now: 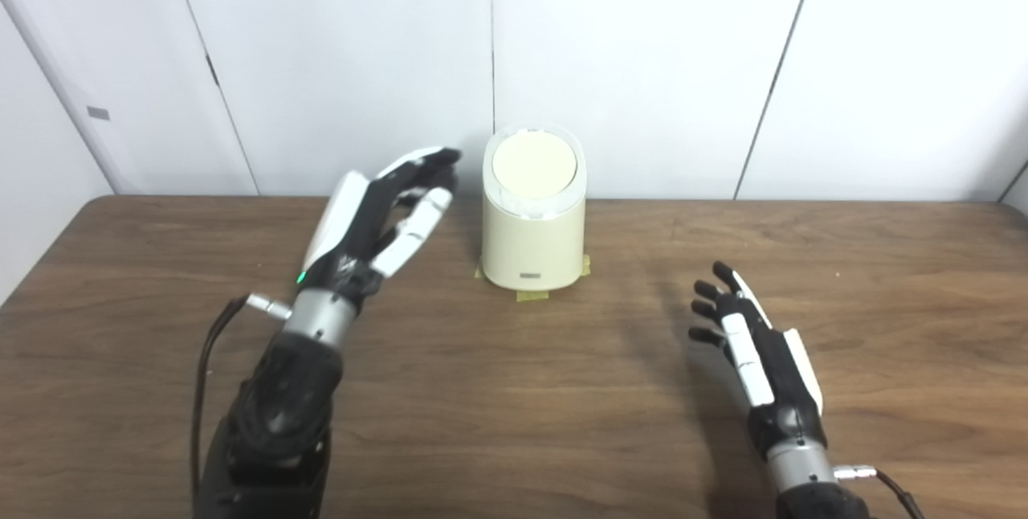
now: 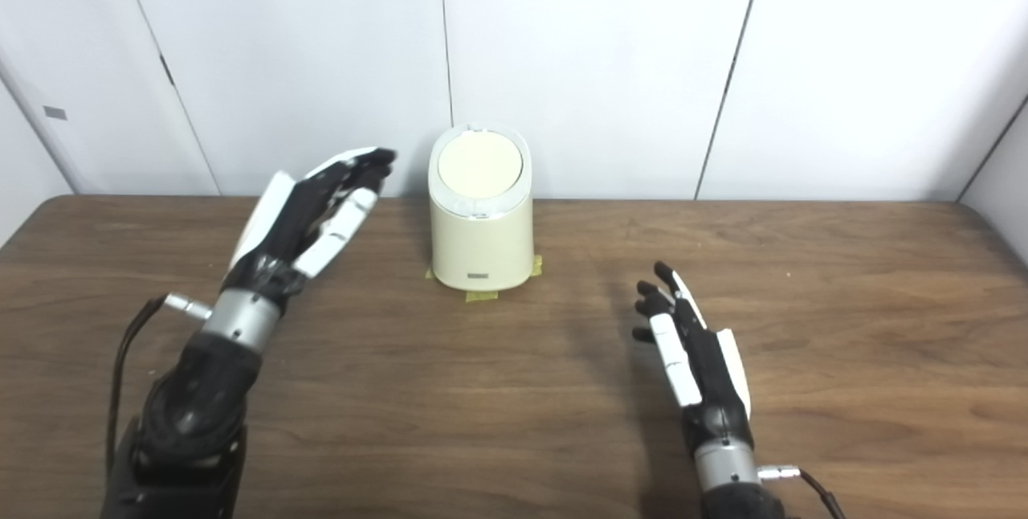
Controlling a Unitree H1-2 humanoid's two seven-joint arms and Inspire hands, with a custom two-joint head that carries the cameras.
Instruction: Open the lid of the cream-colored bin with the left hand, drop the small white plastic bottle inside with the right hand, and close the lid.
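Observation:
The cream-colored bin [image 1: 533, 242] stands at the back middle of the wooden table [image 1: 514, 390], its round lid [image 1: 534, 165] lying flat and closed. My left hand [image 1: 377, 218] hovers raised to the left of the bin, open, fingers stretched toward the lid's height without touching it. My right hand [image 1: 751, 350] hovers above the table at the right front, open and holding nothing. No small white plastic bottle shows in either view.
Strips of yellowish tape [image 1: 530, 294] mark the bin's foot on the table. White wall panels [image 1: 642, 61] rise directly behind the bin. Bare tabletop lies between the two hands and at the far right.

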